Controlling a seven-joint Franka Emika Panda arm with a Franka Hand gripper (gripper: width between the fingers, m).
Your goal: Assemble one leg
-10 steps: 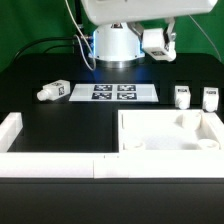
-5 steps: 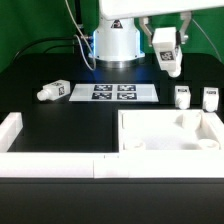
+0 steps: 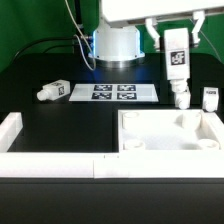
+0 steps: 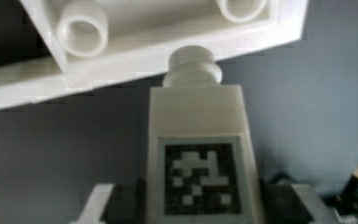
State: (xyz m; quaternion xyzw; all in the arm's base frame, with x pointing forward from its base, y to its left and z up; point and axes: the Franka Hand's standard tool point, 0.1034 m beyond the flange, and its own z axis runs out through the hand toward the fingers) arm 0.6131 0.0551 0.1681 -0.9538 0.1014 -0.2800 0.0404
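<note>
My gripper is shut on a white leg and holds it upright, tag facing the camera, its narrow threaded end pointing down just behind the far edge of the large white panel. In the wrist view the leg fills the middle between my fingers, and its tip points at the panel's corner holes. Another leg lies at the exterior view's right. A third leg lies at the left. The held leg partly hides one more leg that lies behind it.
The marker board lies at the back middle, in front of the robot's base. A white L-shaped rail runs along the front and left of the table.
The gripper has carried the leg to the exterior view's right. It has turned the leg from tilted to upright. The leg now partly covers the lying leg near the panel's far edge.
</note>
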